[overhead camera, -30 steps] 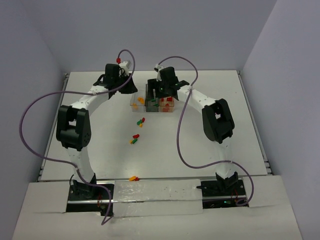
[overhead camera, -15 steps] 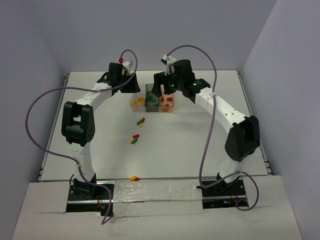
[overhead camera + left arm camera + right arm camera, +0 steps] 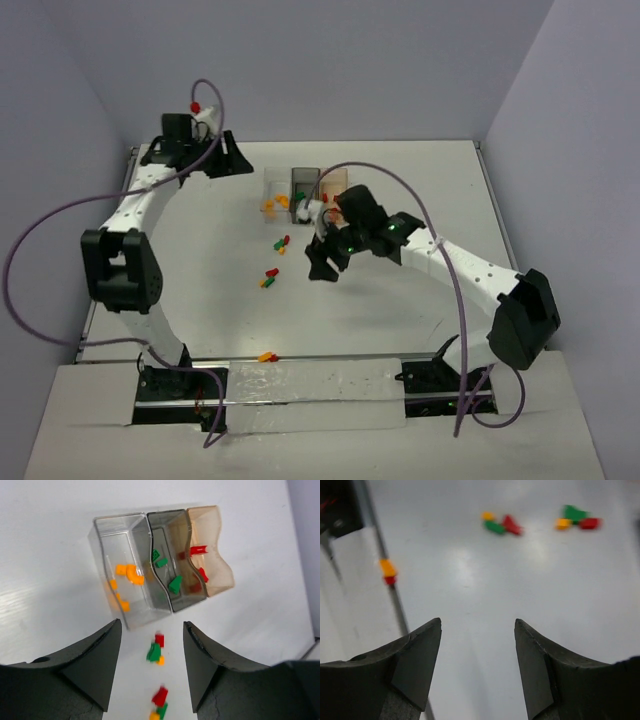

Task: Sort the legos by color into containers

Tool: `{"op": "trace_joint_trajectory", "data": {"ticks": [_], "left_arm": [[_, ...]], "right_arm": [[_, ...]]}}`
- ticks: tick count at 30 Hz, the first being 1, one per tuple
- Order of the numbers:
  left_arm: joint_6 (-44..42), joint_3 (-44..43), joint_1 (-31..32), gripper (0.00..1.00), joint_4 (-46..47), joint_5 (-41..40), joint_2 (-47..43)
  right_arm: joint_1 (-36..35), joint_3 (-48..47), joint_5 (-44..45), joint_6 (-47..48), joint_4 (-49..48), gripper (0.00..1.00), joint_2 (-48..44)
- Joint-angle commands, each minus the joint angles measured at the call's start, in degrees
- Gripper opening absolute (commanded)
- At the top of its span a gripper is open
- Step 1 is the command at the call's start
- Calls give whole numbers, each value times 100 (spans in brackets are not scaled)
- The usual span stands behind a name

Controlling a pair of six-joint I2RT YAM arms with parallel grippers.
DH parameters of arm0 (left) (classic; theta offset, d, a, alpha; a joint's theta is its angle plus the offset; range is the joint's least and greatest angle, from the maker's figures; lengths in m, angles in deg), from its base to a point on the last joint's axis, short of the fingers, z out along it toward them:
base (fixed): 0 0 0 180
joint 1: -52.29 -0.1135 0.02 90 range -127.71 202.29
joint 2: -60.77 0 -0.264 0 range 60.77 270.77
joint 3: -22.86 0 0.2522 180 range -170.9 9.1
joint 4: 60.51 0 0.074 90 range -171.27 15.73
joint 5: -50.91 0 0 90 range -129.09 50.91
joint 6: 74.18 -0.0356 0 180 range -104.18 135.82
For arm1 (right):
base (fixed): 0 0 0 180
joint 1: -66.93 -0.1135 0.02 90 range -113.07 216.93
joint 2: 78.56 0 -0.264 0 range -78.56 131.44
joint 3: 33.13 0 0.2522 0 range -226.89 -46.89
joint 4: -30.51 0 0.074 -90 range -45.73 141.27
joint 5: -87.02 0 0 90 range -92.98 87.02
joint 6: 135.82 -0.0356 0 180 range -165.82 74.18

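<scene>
Three joined containers stand at the back middle. The clear one (image 3: 116,542) holds orange-yellow legos (image 3: 129,574), the dark grey one (image 3: 165,530) green ones (image 3: 175,583), the amber one (image 3: 206,524) red ones (image 3: 199,549). Two loose mixed clusters (image 3: 282,243) (image 3: 270,277) lie in front of the bins, and an orange-red pair (image 3: 266,356) rests at the near edge. My left gripper (image 3: 238,165) hangs open and empty, high and left of the bins. My right gripper (image 3: 322,268) stands open and empty just right of the nearer cluster (image 3: 501,525).
The right arm (image 3: 420,245) stretches across the table's right half and covers part of the amber bin (image 3: 335,177). A metal rail (image 3: 395,600) runs along the near edge. Purple cables loop above both arms. Walls close in the back and both sides.
My left gripper opened and pulled back left, away from the clear bin. My right gripper left the bins and swung toward the near side, rising to the right of the loose bricks.
</scene>
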Motion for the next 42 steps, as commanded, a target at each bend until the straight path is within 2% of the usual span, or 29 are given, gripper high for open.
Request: {"op": "trace_joint_trajectory", "data": {"ticks": [1,5,9,15,20,28,32,42], "left_arm": [[-85,454,-673,62,-473,968,-1321],[55,1315,-1413,63,-470,1360,-2145],[190,1692,-1958,66,-353,1696,-2489],[217,1793,-2185,67,-348,1849,-2590],[270,1790,-2178,67,-278,1842,-2603],[261,1654,-2224,67,-245,1855,-2503],[327,1679,-2288,67,-150,1904,-2472],[270,1725,-2459,67,-115,1993,-2493]], "right_arm": [[-1153,121,-355,548,31,67,-225],[-2125,211,-248,562,-152,70,51],[-2768,408,225,371,-533,73,359],[-3285,386,944,81,-1056,77,998],[-3364,209,1427,-70,-1321,77,1321],[-3694,173,1987,-202,-1626,66,1692],[-3835,109,2066,-244,-1649,62,1797],[-3953,-99,2031,-253,-1558,62,2138]]}}
